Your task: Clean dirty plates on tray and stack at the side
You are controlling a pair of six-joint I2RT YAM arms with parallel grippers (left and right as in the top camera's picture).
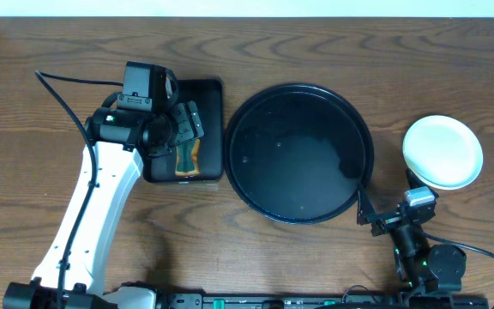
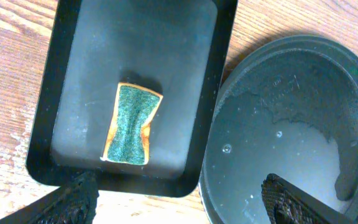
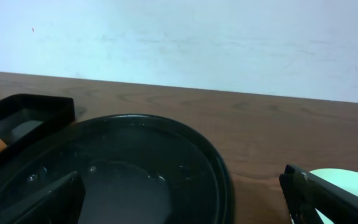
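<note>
The large round black tray (image 1: 350,129) lies at the table's centre with no plates on it; a wet film shines on its floor (image 2: 291,143) (image 3: 135,186). The plates (image 1: 442,152) sit stacked on the table to its right; the top one is pale and shows no smear, and its edge shows in the right wrist view (image 3: 356,183). My left gripper (image 1: 187,124) is open and empty above the small rectangular tray, its fingers apart (image 2: 179,202). My right gripper (image 1: 376,215) is open and empty, beside the round tray's right front rim (image 3: 182,199).
A small rectangular black tray (image 1: 208,94) stands left of the round tray and holds a green and orange sponge (image 1: 185,159), also in the left wrist view (image 2: 132,124). The rectangular tray's corner shows in the right wrist view (image 3: 30,109). A white wall runs behind the table.
</note>
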